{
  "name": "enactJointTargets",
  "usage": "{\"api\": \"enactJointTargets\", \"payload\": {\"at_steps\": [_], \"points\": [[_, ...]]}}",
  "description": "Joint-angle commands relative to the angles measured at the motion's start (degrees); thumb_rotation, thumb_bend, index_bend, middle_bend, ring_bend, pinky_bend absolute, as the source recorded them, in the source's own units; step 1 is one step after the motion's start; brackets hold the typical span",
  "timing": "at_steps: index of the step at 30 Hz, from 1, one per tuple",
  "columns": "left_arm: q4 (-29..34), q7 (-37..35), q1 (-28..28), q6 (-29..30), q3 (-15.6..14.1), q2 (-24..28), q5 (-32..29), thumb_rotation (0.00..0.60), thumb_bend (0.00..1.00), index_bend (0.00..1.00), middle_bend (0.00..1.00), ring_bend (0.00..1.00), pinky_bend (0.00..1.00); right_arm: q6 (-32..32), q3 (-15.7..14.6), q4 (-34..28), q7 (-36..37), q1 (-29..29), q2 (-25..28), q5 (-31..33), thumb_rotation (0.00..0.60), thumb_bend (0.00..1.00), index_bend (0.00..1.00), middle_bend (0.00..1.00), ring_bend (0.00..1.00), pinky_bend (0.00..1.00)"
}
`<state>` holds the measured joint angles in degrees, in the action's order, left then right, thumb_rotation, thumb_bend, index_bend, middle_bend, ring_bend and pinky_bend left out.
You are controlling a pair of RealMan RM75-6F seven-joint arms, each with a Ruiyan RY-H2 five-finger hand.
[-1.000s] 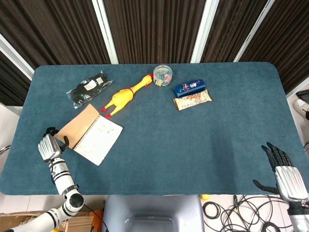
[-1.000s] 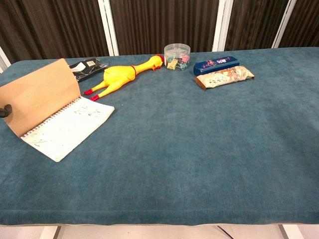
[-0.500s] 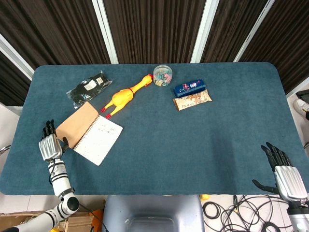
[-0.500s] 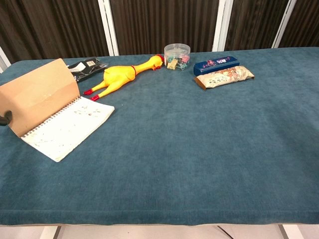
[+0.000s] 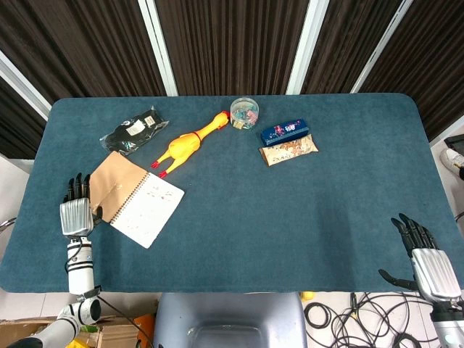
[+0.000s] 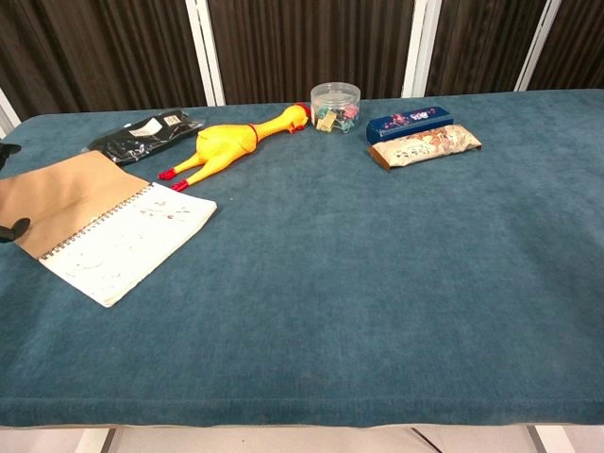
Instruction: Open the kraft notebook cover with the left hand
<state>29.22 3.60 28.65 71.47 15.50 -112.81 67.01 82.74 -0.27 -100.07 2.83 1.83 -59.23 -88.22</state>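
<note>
A blue cloth-covered surface [image 5: 239, 217] holds a spiral notebook [image 5: 134, 197] on its left side, about midway between front and back. The notebook lies open: its brown kraft cover [image 5: 110, 180] is folded back almost flat to the left, and a white page with faint writing faces up.

The left hand [image 5: 75, 210] sits just beside the cover's outer edge, fingers [image 5: 75, 187] straight and slightly apart, holding nothing; whether a fingertip touches the cover cannot be told. The right hand [image 5: 426, 261] rests at the front right edge, well apart, fingers spread and empty.

The cover looks like thin, light card: stiff enough to swing as one sheet on the wire spiral, likely to crease if pinched hard. Its free long edge, opposite the spiral, seems the best place to take hold.

Further back lie a black packet [image 5: 134, 132], a yellow rubber chicken [image 5: 185, 145], a clear jar [image 5: 245, 113], a blue box [image 5: 284, 131] and a snack bar [image 5: 288, 151].
</note>
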Motion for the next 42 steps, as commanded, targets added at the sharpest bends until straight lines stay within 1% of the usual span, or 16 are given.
{"api": "enactJointTargets", "payload": {"at_steps": [1,4,6,9,11,13,14,16,17,19,21,23,25,28,37,42], "points": [[-5.66,-4.90,0.88,2.38,-1.40,-1.70,3.27,0.600,0.36,0.00,0.00,0.00,0.34,-0.01,0.03,-0.01,-0.07,0.02,-0.04,0.05,0.600,0.07,0.00,0.00,0.00,0.10],[-6.77,-8.40,0.89,4.70,-2.58,-0.66,5.65,0.600,0.36,0.00,0.00,0.00,0.34,0.03,0.03,-0.02,-0.17,0.01,-0.10,0.05,0.600,0.07,0.00,0.00,0.00,0.10],[-6.36,-10.78,0.63,7.70,-3.73,1.20,7.85,0.600,0.36,0.00,0.00,0.00,0.33,0.13,0.06,-0.02,-0.24,-0.01,-0.18,0.05,0.600,0.07,0.00,0.00,0.00,0.10],[-2.16,-13.92,-0.61,12.42,-5.89,6.08,11.40,0.600,0.36,0.00,0.00,0.00,0.32,0.38,0.19,0.13,-0.43,-0.02,-0.45,0.01,0.600,0.07,0.00,0.00,0.00,0.10],[4.93,-14.50,-2.52,16.31,-8.19,11.37,14.48,0.600,0.37,0.00,0.00,0.00,0.32,0.61,0.29,0.29,-0.64,-0.04,-0.72,-0.03,0.600,0.07,0.00,0.00,0.00,0.10],[13.78,-12.75,-4.99,20.51,-10.13,16.73,16.97,0.600,0.37,0.00,0.00,0.00,0.32,1.02,0.48,0.52,-0.97,-0.12,-1.13,-0.05,0.600,0.07,0.00,0.00,0.00,0.10],[20.32,-10.37,-6.73,23.32,-11.49,20.21,18.66,0.600,0.37,0.00,0.00,0.00,0.32,1.51,0.68,0.74,-1.25,-0.20,-1.56,-0.12,0.600,0.07,0.00,0.00,0.00,0.10],[29.13,-5.70,-8.97,27.06,-13.38,24.60,21.21,0.600,0.36,0.01,0.00,0.00,0.30,2.44,0.99,1.26,-1.75,-0.38,-2.30,-0.37,0.600,0.07,0.00,0.00,0.00,0.10],[34.40,-1.93,-10.01,28.34,-15.10,27.49,23.30,0.600,0.36,0.02,0.00,0.01,0.30,3.06,1.09,1.58,-2.11,-0.54,-2.67,-0.64,0.600,0.07,0.00,0.00,0.00,0.10],[41.47,3.42,-11.50,29.74,-17.76,31.61,26.62,0.600,0.37,0.04,0.00,0.02,0.28,3.96,1.15,1.91,-2.57,-0.90,-3.12,-0.89,0.600,0.07,0.00,0.00,0.00,0.10],[45.95,6.72,-12.79,29.37,-19.99,34.00,28.28,0.600,0.37,0.05,0.00,0.02,0.28,4.45,1.07,1.91,-2.84,-1.18,-3.15,-1.05,0.600,0.07,0.00,0.00,0.00,0.09],[50.50,9.60,-13.75,27.10,-22.37,37.00,29.01,0.600,0.37,0.06,0.00,0.03,0.27,4.90,1.04,1.87,-2.86,-1.41,-3.03,-1.23,0.600,0.07,0.00,0.00,0.00,0.09],[55.75,11.69,-14.56,24.47,-23.58,39.76,27.78,0.600,0.38,0.07,0.01,0.04,0.27,5.21,1.06,1.85,-2.73,-1.57,-2.90,-1.31,0.600,0.07,0.00,0.00,0.00,0.09],[59.58,13.60,-14.92,22.41,-23.70,41.79,27.06,0.600,0.39,0.08,0.03,0.05,0.27,5.06,0.94,1.79,-2.67,-1.62,-2.58,-1.31,0.600,0.07,0.00,0.00,0.00,0.09],[63.19,18.88,-15.58,16.54,-21.21,42.62,21.42,0.600,0.40,0.13,0.04,0.06,0.28,4.48,0.54,1.43,-1.85,-1.51,-1.80,-1.78,0.600,0.07,0.00,0.00,0.00,0.09],[63.52,19.33,-15.77,15.88,-20.47,42.65,21.99,0.600,0.40,0.13,0.05,0.07,0.28,4.57,0.49,1.52,-1.52,-1.56,-1.78,-1.99,0.600,0.07,0.00,0.00,0.00,0.09]]}}
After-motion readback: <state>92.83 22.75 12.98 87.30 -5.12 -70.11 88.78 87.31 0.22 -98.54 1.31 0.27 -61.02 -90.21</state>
